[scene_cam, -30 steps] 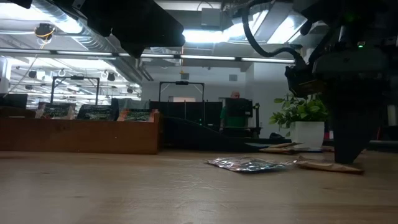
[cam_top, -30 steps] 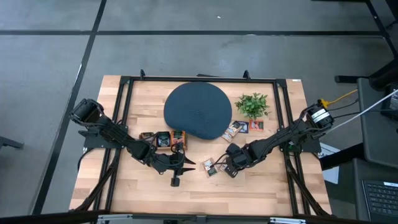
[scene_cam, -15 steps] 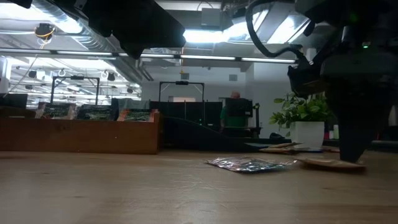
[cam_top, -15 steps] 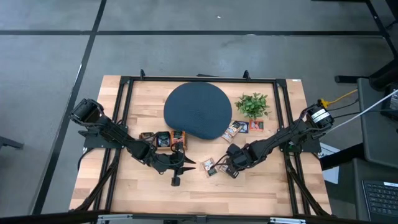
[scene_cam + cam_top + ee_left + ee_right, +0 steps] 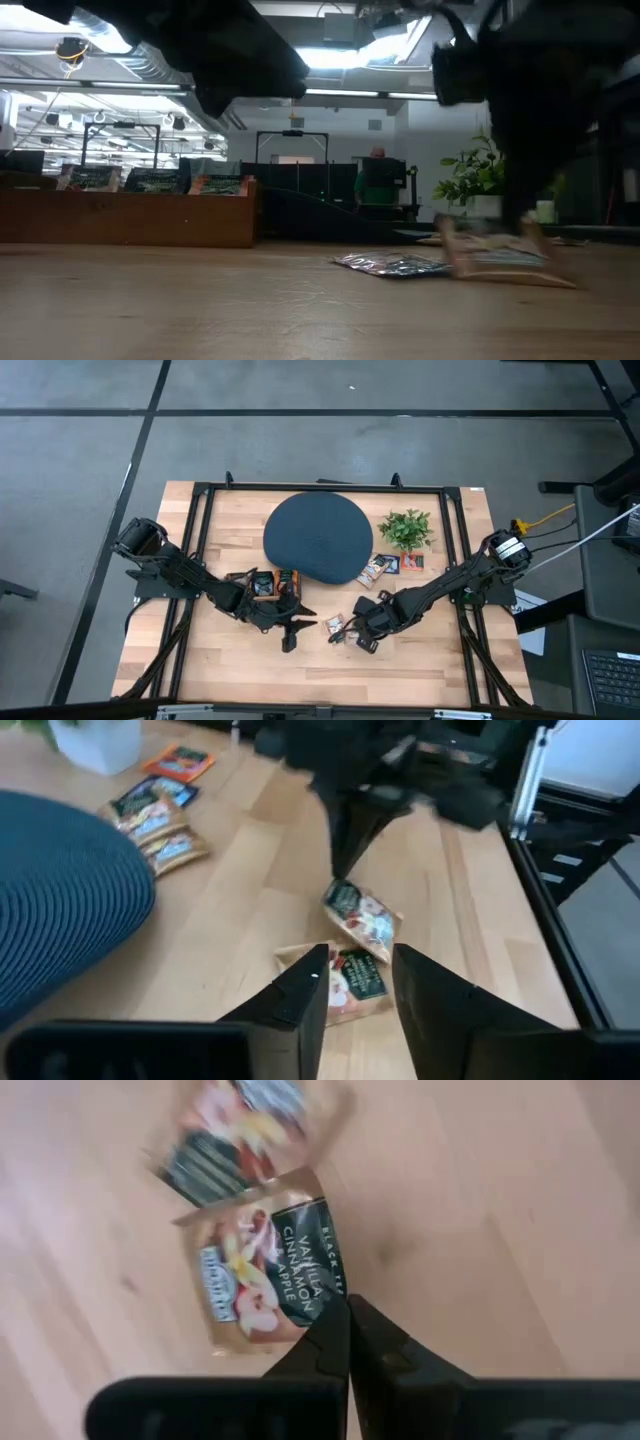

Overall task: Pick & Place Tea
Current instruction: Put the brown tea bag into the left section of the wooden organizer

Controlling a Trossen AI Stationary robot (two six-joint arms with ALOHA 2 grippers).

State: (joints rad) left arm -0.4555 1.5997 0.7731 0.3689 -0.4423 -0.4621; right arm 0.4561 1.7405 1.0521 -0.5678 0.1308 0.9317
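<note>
The tea shows as small flat sachets. My right gripper [image 5: 348,1305] is shut on one dark and tan sachet [image 5: 265,1265], near the table's front middle [image 5: 345,630]. A second sachet [image 5: 352,978] lies flat on the wood just beyond my left gripper [image 5: 358,982], which hovers open with nothing between its fingers [image 5: 291,636]. More sachets lie right of the round dark disc [image 5: 388,565] and at its left [image 5: 262,582]. My right gripper pinches the sachet between its two fingers at one corner [image 5: 308,1308]. The fingers come steeply from above. The sachet hangs tilted below them [image 5: 500,250]; whether its low edge still touches the wood I cannot tell.
The round dark disc [image 5: 318,538] lies at the table's far middle, with a small potted plant [image 5: 406,528] to its right. A black frame [image 5: 200,560] runs round the tabletop. Bare wood lies along the near edge [image 5: 320,675]. A person [image 5: 378,180] stands in the room behind.
My right gripper has shut on the sachet's corner, then gone up and a little toward the table's left edge, rolling as it went. The sachet, flat on the wood before, now tilts up at its held corner.
</note>
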